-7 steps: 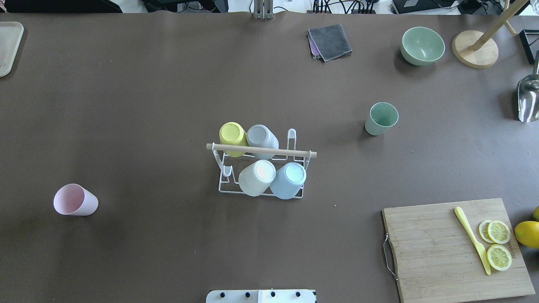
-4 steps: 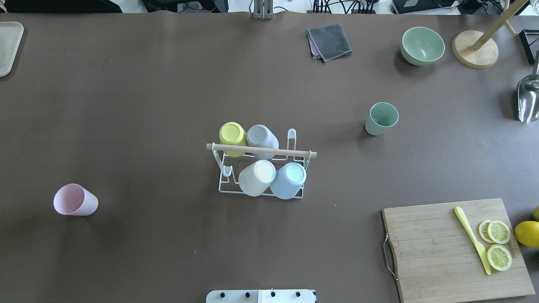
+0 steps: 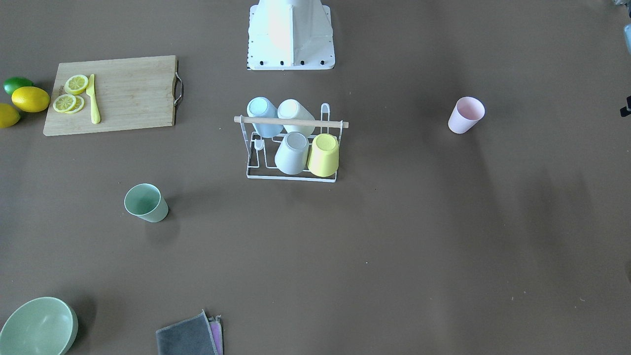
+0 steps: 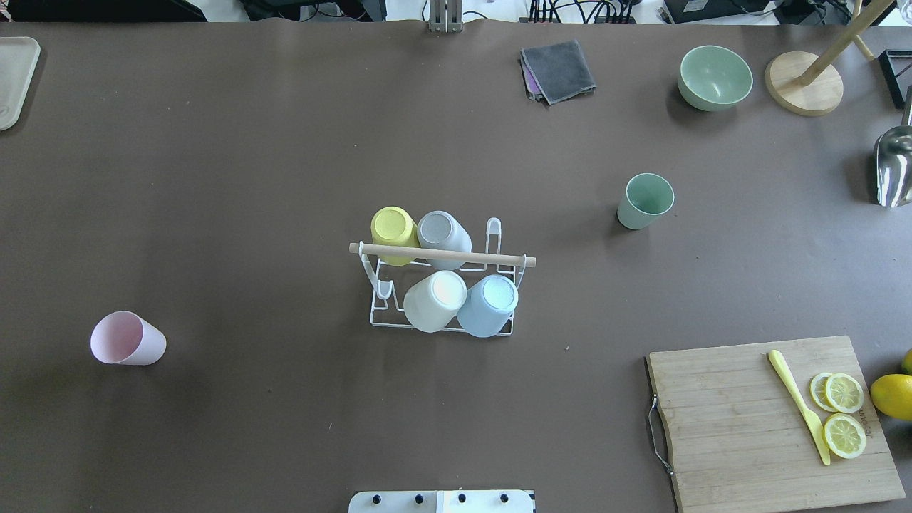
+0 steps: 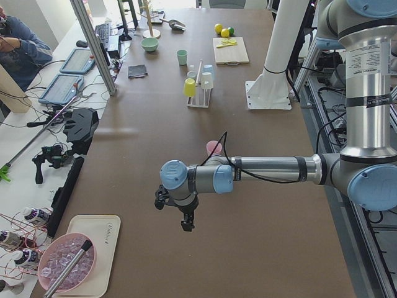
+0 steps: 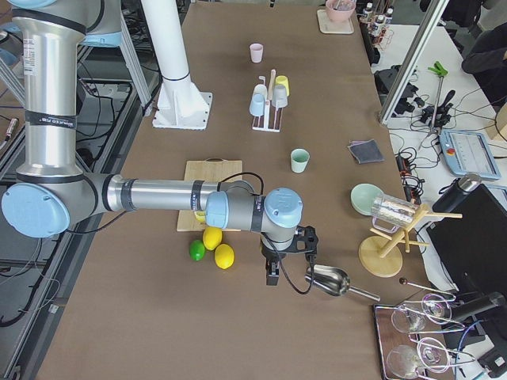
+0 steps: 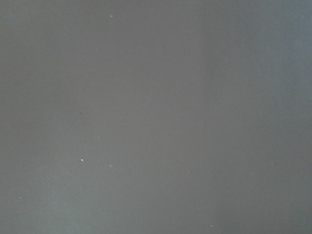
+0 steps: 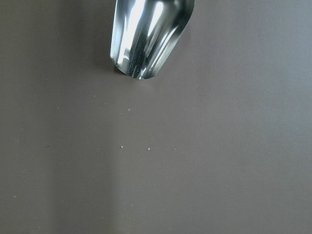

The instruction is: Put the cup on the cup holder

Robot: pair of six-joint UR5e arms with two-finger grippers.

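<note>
The white wire cup holder [image 4: 442, 254] with a wooden rod stands mid-table; it also shows in the front view [image 3: 291, 122]. Several upturned cups sit on its pegs: yellow, grey, white and blue. A pink cup [image 4: 127, 340] stands upright and alone to the left. A green cup [image 4: 645, 201] stands upright to the right. My left gripper [image 5: 186, 223] hangs over the table beyond the pink cup [image 5: 213, 148]. My right gripper [image 6: 272, 273] hangs beside a metal scoop [image 6: 333, 283]. Both show only in side views, and both are open.
A cutting board [image 4: 773, 420] with lemon slices and a yellow knife lies at the near right, lemons beside it. A green bowl [image 4: 714, 77], a grey cloth [image 4: 558, 70], a wooden stand [image 4: 804, 82] and the scoop [image 4: 893, 167] sit far right. A tray [image 4: 13, 78] lies far left.
</note>
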